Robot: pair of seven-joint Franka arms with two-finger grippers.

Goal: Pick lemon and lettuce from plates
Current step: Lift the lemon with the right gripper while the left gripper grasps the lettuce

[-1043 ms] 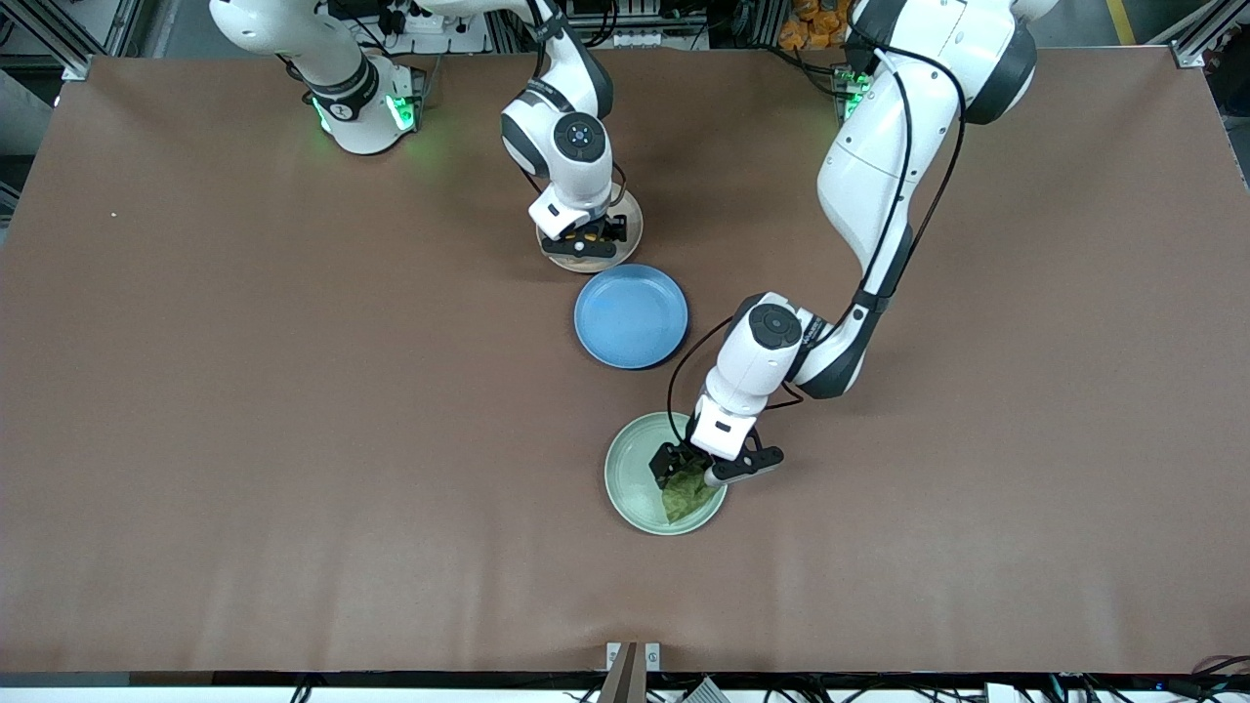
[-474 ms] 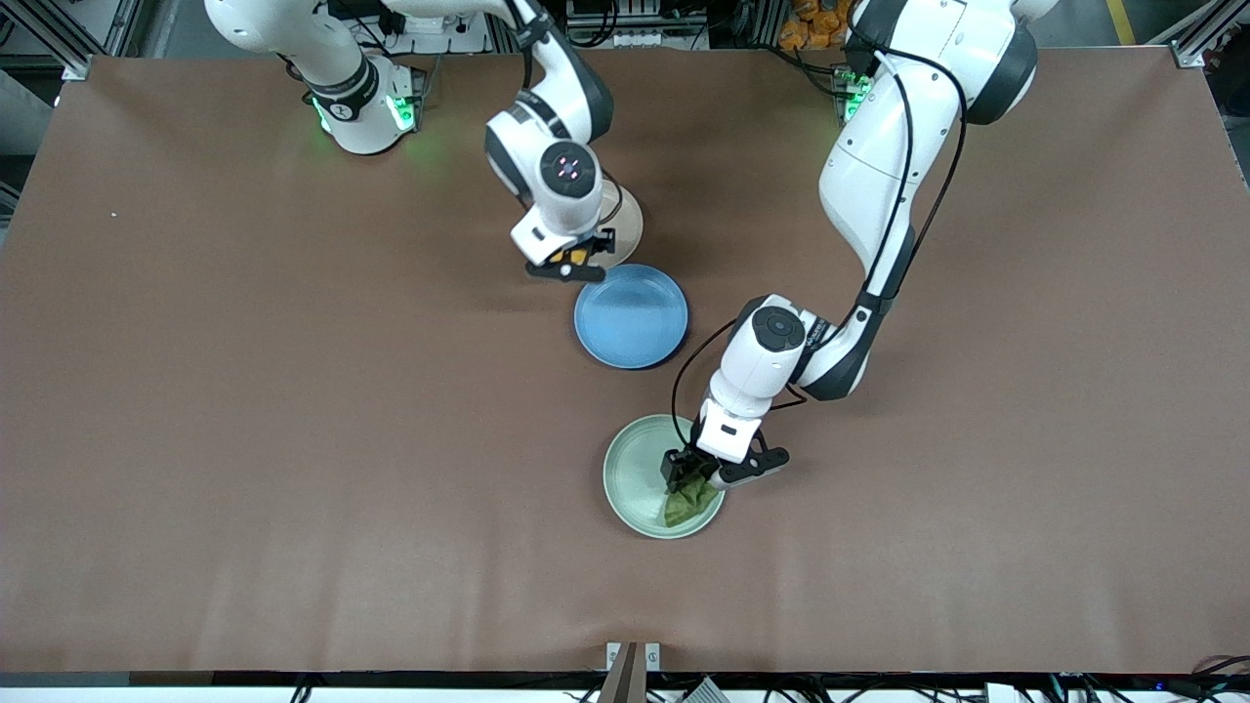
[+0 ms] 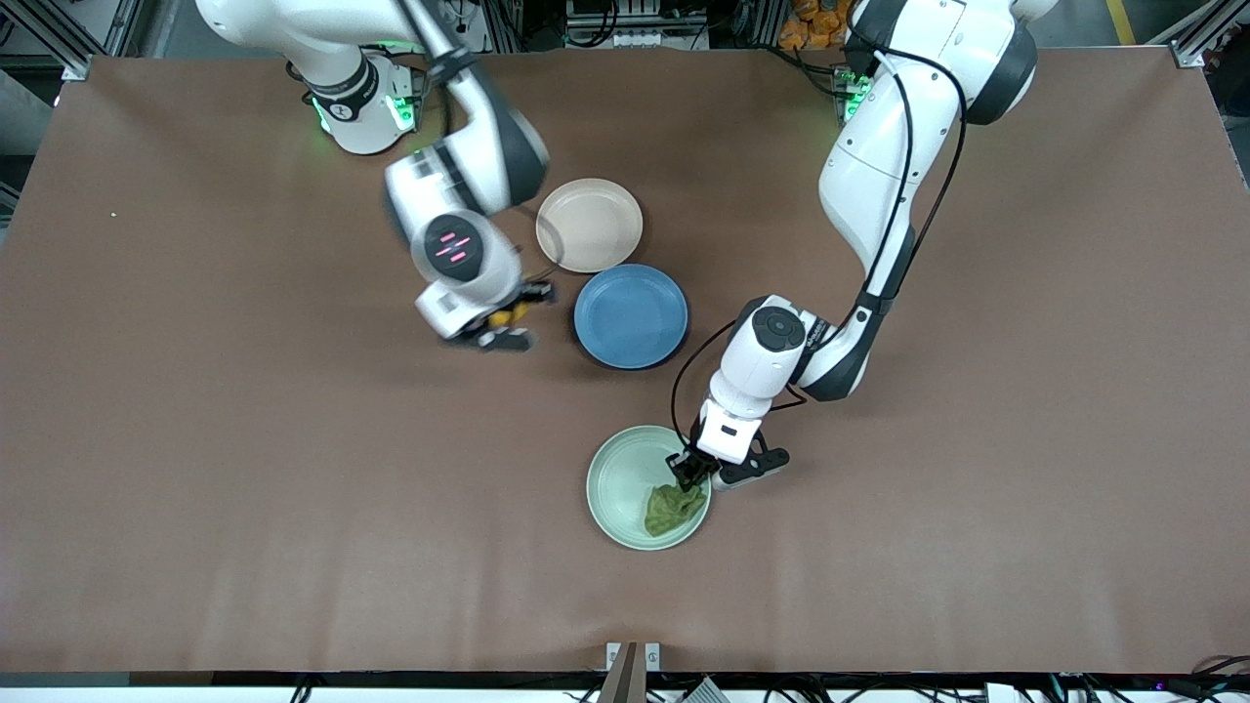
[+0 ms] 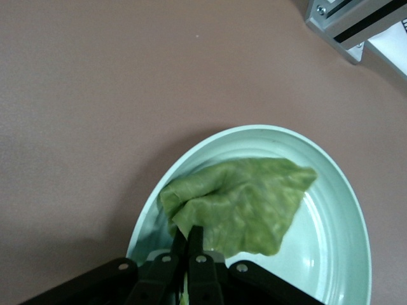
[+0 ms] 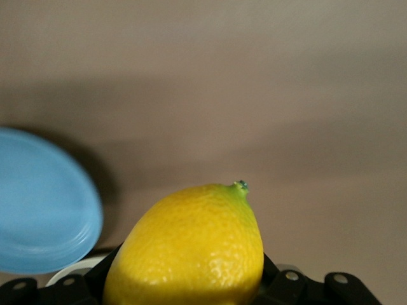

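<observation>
While my right gripper (image 3: 506,325) clamped the small oval yellow lemon (image 5: 187,250) over bare table, my left gripper (image 3: 689,471) pinched only an edge of the wrinkly green lettuce leaf (image 4: 240,205) on the pale mint plate (image 3: 610,478); it risked tearing.

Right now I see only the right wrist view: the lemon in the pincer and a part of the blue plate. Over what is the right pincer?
Observer: The right pincer, shut on the lemon, is over the table beside the blue plate, toward the right arm's end.
Operator: Is anything on the beige-pink plate?
Observer: No, the beige-pink plate holds nothing.
Operator: And the left arm?
Observer: The left pincer is shut on an edge of the lettuce, which drapes into the mint plate.
</observation>
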